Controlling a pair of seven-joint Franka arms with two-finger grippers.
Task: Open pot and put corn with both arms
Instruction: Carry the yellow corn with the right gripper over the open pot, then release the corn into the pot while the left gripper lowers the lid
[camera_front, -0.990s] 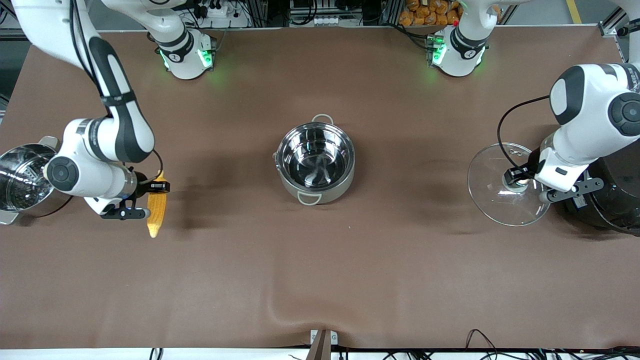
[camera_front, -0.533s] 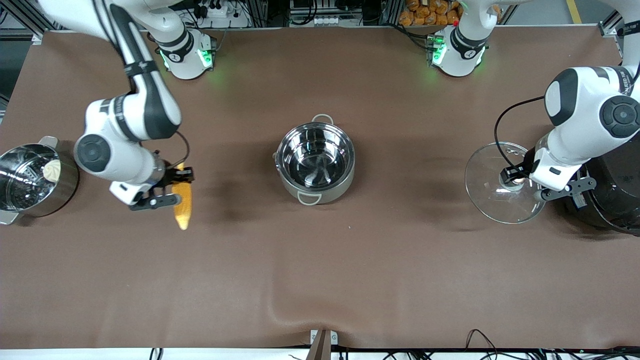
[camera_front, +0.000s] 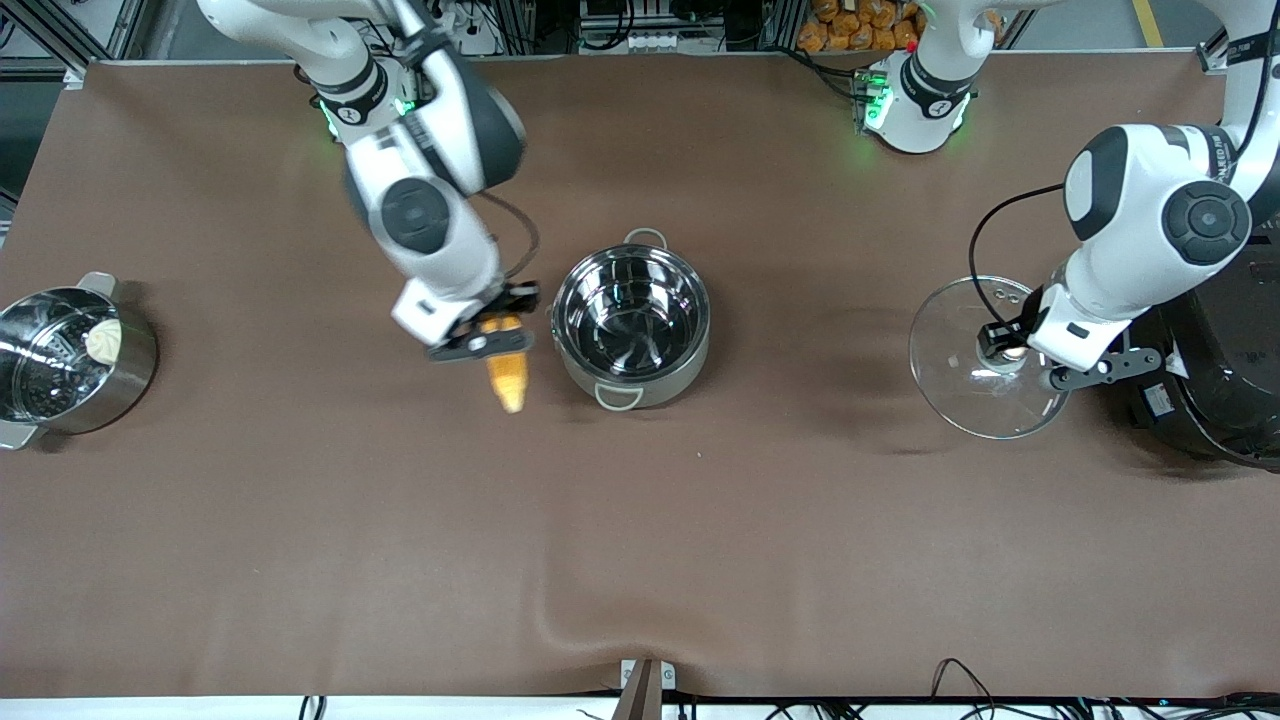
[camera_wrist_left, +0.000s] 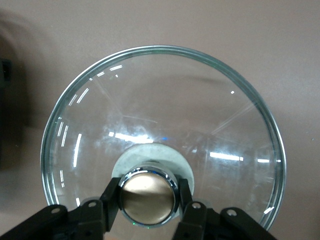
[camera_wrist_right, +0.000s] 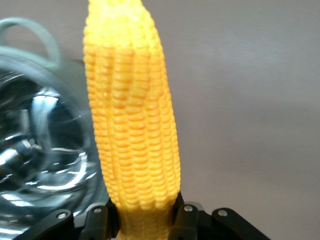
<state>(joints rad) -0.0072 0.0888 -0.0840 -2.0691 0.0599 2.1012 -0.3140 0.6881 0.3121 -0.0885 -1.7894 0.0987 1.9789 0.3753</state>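
The pot (camera_front: 631, 327) stands uncovered at the middle of the desk (camera_front: 640, 560), its smooth inside empty. The right gripper (camera_front: 497, 336) pinches the corn (camera_front: 507, 372) by its thick end; the cob hangs with its tapered tip lowest, over the desk just beside the pot wall toward the right arm's end of the table, not yet over the opening. In the right wrist view the fingers (camera_wrist_right: 185, 220) are pressed against both flanks of the cob (camera_wrist_right: 131, 115), with the pot rim (camera_wrist_right: 45, 165) close alongside. The left gripper (camera_front: 1012, 345) is clamped on the knob of the glass lid (camera_front: 960, 365), which it holds in the air over the desk, well apart from the pot and beside the black rice cooker (camera_front: 1215, 370); the left wrist view shows its fingers (camera_wrist_left: 111, 197) gripping the metal knob (camera_wrist_left: 148, 200). A second steel pot (camera_front: 70, 360) with a whitish bun (camera_front: 103, 340) stands at the right arm's end of the table and is not part of this step. Recommended procedure: carry the cob sideways until its tip is over the centre of the opening, keeping the tip above the rim to avoid striking the steel edge. Lower until most of the cob is inside the wall, then release. Because the cob appears about as long as the pot is wide, expect it to lean against the wall; a low release should limit bouncing. Keep the lid parked clear throughout.
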